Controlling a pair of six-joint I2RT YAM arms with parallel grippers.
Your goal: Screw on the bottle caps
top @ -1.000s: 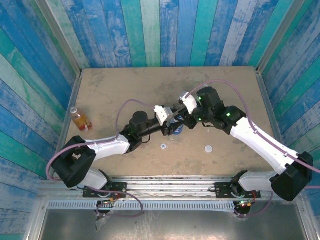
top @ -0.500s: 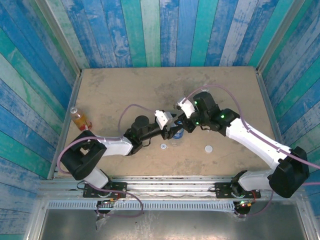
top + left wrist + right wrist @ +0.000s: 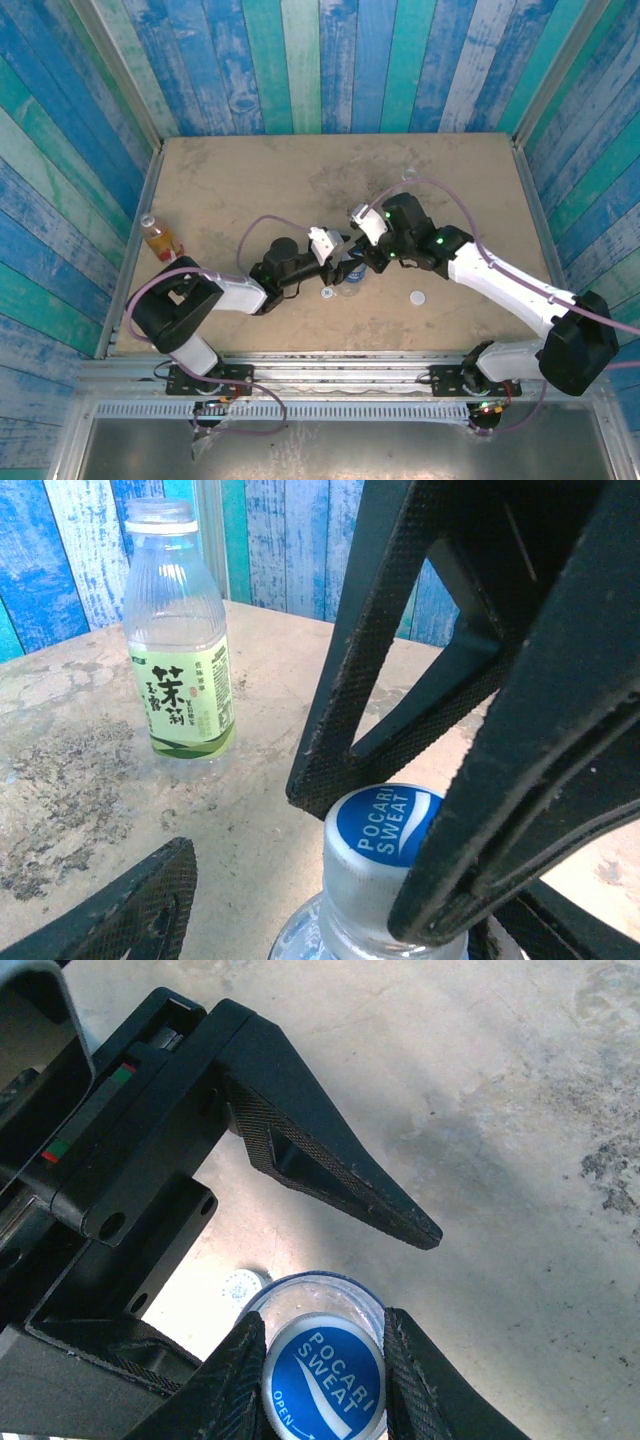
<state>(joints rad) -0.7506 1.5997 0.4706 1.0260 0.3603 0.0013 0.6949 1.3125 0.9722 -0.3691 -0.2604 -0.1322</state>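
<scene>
A clear bottle with a blue label [image 3: 352, 274] stands upright at mid table. Its blue cap [image 3: 325, 1380] sits on the neck, and my right gripper [image 3: 325, 1318] is shut on that cap from above. The same cap [image 3: 385, 825] shows between the right fingers [image 3: 520, 780]. My left gripper [image 3: 350, 920] is open around the bottle's body [image 3: 300, 940], its left finger [image 3: 130, 910] clear of the plastic. A pale yellow-green bottle [image 3: 180, 630] stands uncapped behind. An orange bottle [image 3: 160, 240] stands at the table's left edge.
Two loose white caps lie on the table, one [image 3: 327, 293] just in front of the left gripper [image 3: 338, 264], the other [image 3: 417, 297] to the right. Painted plank walls [image 3: 300, 60] close in the table's back and sides.
Both grippers and the blue-label bottle have shifted slightly toward the near edge. The left arm's elbow has swung right. The left jaws have eased a little wider.
</scene>
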